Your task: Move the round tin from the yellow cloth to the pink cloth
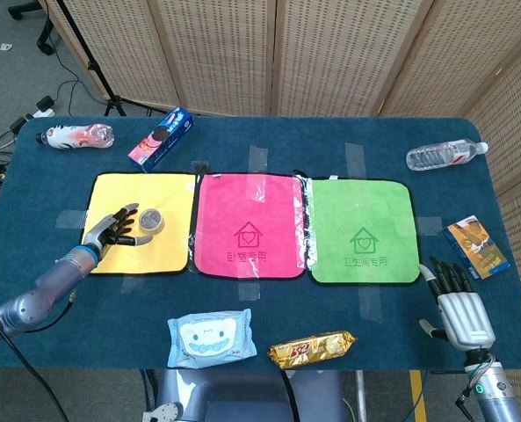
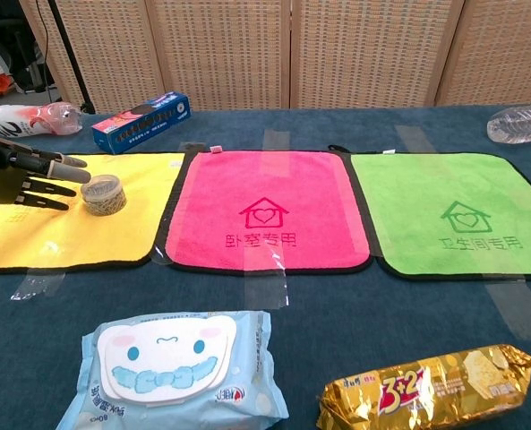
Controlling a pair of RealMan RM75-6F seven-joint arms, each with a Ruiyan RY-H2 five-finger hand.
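Observation:
The round tin (image 1: 151,220) (image 2: 103,193) stands upright on the right half of the yellow cloth (image 1: 168,246) (image 2: 59,237). My left hand (image 1: 116,227) (image 2: 21,177) is open over the yellow cloth, its fingers spread and reaching the tin's left side; whether they touch it I cannot tell. The pink cloth (image 1: 247,226) (image 2: 261,210) lies flat just right of the yellow one with nothing on it. My right hand (image 1: 458,303) hangs open over the table's near right corner, seen only in the head view.
A green cloth (image 1: 364,230) lies right of the pink one. Behind the cloths are a blue biscuit box (image 1: 160,138), a plastic bottle (image 1: 75,135) and a water bottle (image 1: 443,155). A wipes pack (image 2: 174,369) and a gold snack bar (image 2: 431,386) sit nearer, and a small packet (image 1: 477,245) sits right of the green cloth.

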